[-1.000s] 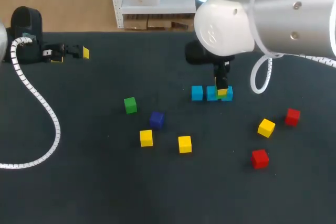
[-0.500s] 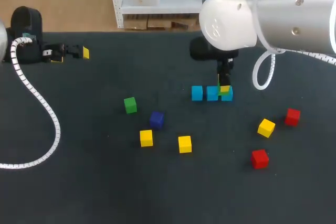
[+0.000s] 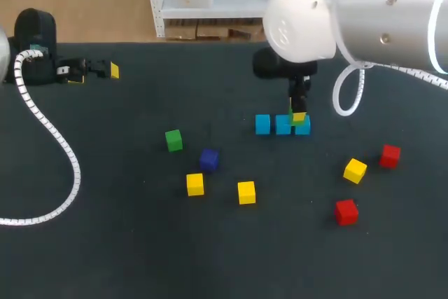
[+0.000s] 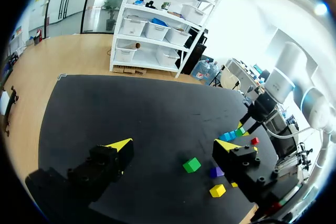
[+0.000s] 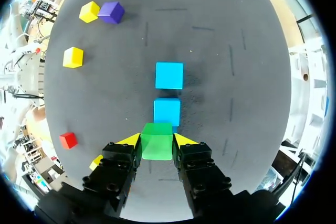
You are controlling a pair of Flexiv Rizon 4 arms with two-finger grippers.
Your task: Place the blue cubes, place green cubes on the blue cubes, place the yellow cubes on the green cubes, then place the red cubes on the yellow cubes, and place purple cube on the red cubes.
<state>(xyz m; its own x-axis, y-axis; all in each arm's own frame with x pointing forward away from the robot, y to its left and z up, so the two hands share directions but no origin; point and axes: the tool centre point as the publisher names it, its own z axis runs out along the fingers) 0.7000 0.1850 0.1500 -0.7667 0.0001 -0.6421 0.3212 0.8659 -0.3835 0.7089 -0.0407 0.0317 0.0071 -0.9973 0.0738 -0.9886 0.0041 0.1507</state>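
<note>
Dark and matte, the table fills the scene. Over its far middle the right gripper is clamped on a green cube, one yellow-tipped finger on each side face. The cube hangs just above the near end of a row of blue cubes. Two of them show ahead of the fingers in the wrist view, and the head view shows a third that seems to sit right under the load (the wrist camera cannot see it past the green one). Further out lie a second green cube, a purple cube, three yellow cubes and two red cubes, all well apart from the row. The left gripper sits near the table's far left edge, fingers spread wide with nothing between them.

These cubes look light, rigid and smooth-faced, so I judge a modest squeeze across two opposite flat faces to be the right hold, centred so the block cannot pivot. Hard on hard, one may slide or tip if set down off-square.
</note>
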